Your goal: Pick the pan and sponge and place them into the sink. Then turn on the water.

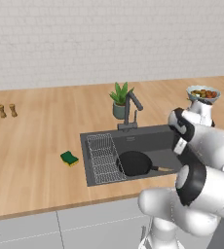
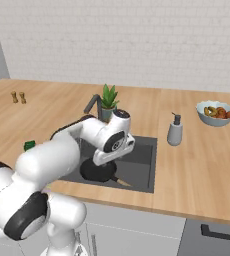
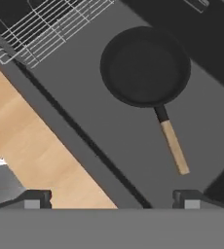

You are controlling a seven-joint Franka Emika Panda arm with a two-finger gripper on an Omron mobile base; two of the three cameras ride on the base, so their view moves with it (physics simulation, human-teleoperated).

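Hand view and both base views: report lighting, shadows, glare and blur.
Hand view: flat, even light, no glare on the pan, sink floor without cast shadow, edges soft. Left base view: faint shade beside the sponge, mildly blurred. Right base view: even light; the arm hides part of the sink; the fruit bowl is slightly fuzzy.

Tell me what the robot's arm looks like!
The arm is made of fat, rounded, glossy white parts with dark bands at the joints. Its hand is a white block with a dark round patch on its side. The gripper has two small dark grey fingers with lighter tips.
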